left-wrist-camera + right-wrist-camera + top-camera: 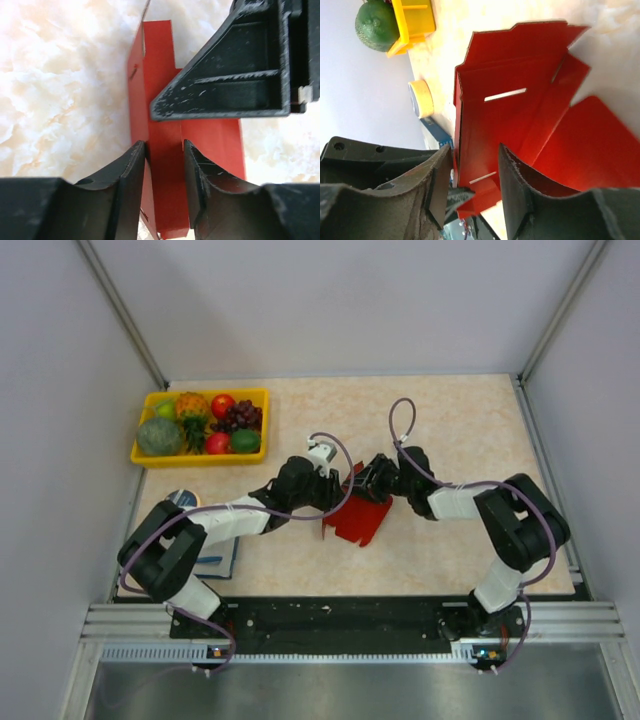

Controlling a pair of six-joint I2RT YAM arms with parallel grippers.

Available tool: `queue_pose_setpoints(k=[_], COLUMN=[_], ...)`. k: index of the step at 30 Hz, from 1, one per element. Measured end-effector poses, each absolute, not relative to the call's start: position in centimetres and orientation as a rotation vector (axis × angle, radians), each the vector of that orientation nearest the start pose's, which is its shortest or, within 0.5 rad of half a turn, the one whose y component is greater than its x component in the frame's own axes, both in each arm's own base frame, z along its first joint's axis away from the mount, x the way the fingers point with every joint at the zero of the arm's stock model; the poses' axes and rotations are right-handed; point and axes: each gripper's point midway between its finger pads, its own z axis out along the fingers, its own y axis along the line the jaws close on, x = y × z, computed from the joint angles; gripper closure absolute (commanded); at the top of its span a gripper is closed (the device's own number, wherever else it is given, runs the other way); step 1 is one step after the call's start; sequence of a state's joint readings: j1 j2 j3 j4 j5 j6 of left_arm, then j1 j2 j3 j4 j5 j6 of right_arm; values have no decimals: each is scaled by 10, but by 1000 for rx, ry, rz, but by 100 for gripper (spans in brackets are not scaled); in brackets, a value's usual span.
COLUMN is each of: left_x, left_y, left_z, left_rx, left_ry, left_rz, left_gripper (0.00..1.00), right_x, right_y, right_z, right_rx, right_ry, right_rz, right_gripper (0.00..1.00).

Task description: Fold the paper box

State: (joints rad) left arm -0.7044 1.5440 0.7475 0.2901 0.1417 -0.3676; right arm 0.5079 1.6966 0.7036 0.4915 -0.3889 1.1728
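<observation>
The paper box (360,522) is a red die-cut card lying mid-table, partly folded, with one wall standing and flaps spread flat. Both grippers meet over its far edge. In the left wrist view my left gripper (165,146) is open, its fingers (127,175) straddling a red strip of the paper box (160,75), and the left finger touches the upright wall. My right gripper (476,150) is open too, one finger on each side of the slotted wall of the paper box (520,115). A black fingertip of the left gripper pokes in below it.
A yellow tray (200,458) of toy fruit sits at the back left. A tape roll (183,499) and a blue notebook (215,560) lie by the left arm. Grey walls close in both sides of the table.
</observation>
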Motion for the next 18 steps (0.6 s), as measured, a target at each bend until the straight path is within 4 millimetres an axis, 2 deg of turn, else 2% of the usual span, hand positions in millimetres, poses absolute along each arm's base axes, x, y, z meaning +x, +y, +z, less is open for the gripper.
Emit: queue_pose_setpoints(k=[5,9,12,15,18], left_x=[298,298,298,298,298], left_y=[-302,-301,-301,-301,-301], left_z=[88,87,87,87,87], left_rx=[477,484,491,495,498], left_ry=[2125,2126,2124,2123,2122], left_rz=[-758,-750,-747,-746,-745], left_gripper=[70,72,73,73,73], right_x=[324,328,326,325,326], right_y=[283,285,289,290,291], right_z=[88,103,104,97,98], right_rx=[460,369,323,317,312], right_ry=[2328,2287,2277,2291,2276], right_rz=[1403,1475,1518,1531,1541], right_gripper=[52,55,56,59,69])
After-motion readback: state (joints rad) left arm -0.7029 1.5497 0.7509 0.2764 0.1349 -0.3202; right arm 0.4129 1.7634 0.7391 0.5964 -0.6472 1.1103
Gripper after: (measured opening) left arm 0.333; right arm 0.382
